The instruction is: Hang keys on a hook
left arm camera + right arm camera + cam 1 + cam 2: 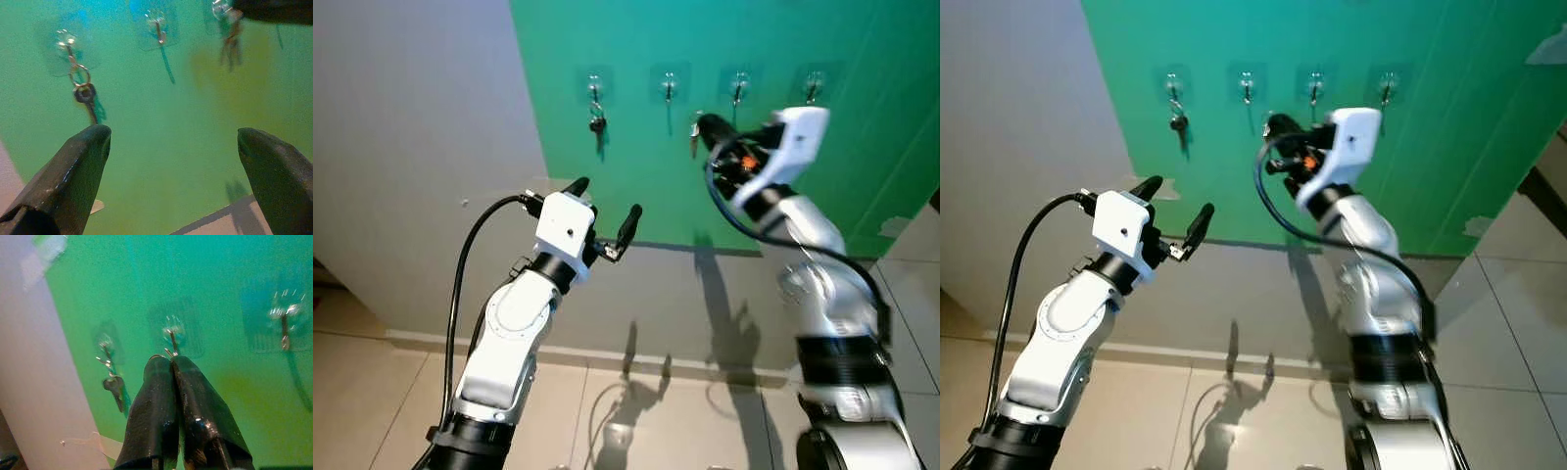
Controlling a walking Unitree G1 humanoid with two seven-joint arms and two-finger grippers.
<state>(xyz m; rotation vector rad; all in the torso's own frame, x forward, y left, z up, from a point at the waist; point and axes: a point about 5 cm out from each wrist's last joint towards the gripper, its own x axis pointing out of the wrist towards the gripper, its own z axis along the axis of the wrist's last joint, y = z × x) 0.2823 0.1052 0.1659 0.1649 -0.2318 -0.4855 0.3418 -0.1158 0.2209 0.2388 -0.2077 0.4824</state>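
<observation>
Pinching keys (694, 140) near the green wall's hooks (670, 86), right gripper (704, 127); left gripper (605, 210) wide, empty.

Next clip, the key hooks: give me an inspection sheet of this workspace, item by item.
Surface: green wall panel above a grey wall base; tiled floor below.
Job's things: four clear stick-on hooks in a row. The leftmost hook carries a dark key on a ring. The second hook, third hook and fourth hook are bare. A small bunch of keys hangs from the right claw.
Clutter: nothing seen.
Grippers: right claw raised close to the wall between the second and third hooks, fingers shut. Left claw lower, off the wall, fingers apart, holding nothing.
Cables: black cable loops from the left wrist; another loops by the right wrist.
Surroundings: grey wall on the left.
</observation>
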